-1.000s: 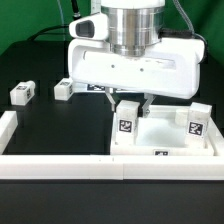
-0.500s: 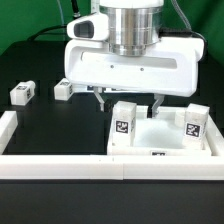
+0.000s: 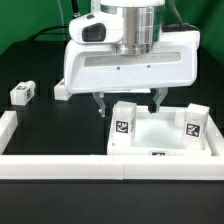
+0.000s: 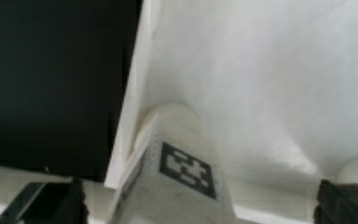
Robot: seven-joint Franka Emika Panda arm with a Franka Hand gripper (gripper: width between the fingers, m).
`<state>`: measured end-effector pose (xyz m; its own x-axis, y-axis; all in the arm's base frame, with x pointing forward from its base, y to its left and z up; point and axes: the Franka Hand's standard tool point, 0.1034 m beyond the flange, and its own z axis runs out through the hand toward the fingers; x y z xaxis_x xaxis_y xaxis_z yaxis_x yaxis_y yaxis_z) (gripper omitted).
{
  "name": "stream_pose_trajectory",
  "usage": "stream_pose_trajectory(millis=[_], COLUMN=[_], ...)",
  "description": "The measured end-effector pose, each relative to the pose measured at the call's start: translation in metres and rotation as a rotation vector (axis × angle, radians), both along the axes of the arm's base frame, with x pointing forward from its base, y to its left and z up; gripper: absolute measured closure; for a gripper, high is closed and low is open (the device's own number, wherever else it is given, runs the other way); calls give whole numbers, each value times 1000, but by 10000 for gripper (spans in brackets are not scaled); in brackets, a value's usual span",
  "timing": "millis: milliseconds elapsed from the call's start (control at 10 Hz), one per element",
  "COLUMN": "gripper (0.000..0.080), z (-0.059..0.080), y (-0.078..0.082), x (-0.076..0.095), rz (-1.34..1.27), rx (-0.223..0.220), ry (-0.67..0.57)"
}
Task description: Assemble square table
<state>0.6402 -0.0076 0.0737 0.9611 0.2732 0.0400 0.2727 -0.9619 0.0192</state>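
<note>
The white square tabletop (image 3: 160,135) lies at the exterior view's front right, tray side up. Two tagged white legs stand in its corners, one at the near left corner (image 3: 123,118) and one on the right (image 3: 195,122). My gripper (image 3: 131,100) hangs just above and behind the left standing leg, open wide and empty. In the wrist view my gripper (image 4: 197,205) has its dark fingertips (image 4: 51,204) far apart, with the tagged leg (image 4: 190,165) between them and apart from both. Two loose legs (image 3: 22,93) (image 3: 61,91) lie on the black table at the left.
A long white border wall (image 3: 100,166) runs along the front edge, and another (image 3: 8,125) stands at the left. The black table surface (image 3: 55,125) lies between the loose legs and the tabletop.
The fingers have opened wider and the gripper has stayed at the same height above the left standing leg. The tabletop and the standing legs have shifted slightly left.
</note>
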Motion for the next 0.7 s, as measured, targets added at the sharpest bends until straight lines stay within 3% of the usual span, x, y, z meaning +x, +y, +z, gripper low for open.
stream_pose_trajectory(millis=[700], gripper=[151], z=[0], y=[-3], x=[1], rz=[417], rx=[-34], ry=[6])
